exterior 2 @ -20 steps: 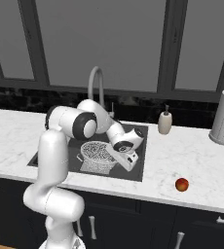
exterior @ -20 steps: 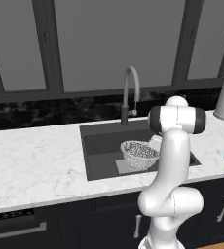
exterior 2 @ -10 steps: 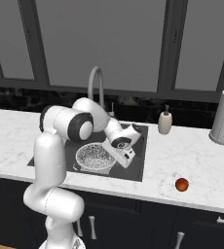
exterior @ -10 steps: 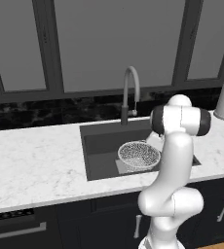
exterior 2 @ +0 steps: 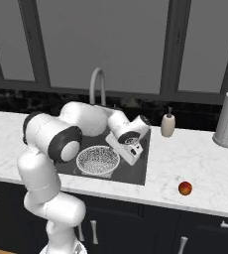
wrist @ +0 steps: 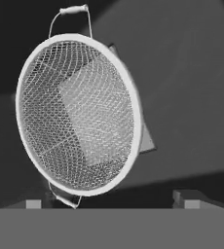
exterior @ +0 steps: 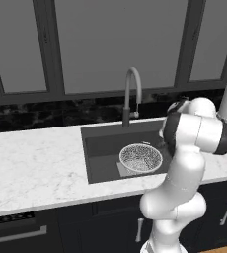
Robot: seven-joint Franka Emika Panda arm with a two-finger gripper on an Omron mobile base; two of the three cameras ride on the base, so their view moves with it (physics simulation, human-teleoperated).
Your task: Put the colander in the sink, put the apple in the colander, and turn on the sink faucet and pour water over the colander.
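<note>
Half the sink (exterior: 103,143) hides behind the arm.

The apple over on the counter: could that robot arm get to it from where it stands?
Probably yes. The apple lies in the open on the marble counter right of the sink, with nothing around it. The gripper, open over the sink beside the colander, holds nothing and would have to swing right.

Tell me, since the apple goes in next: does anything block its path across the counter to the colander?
Nothing visible does. The apple lies on bare counter right of the sink; the colander sits open-topped inside.
</note>
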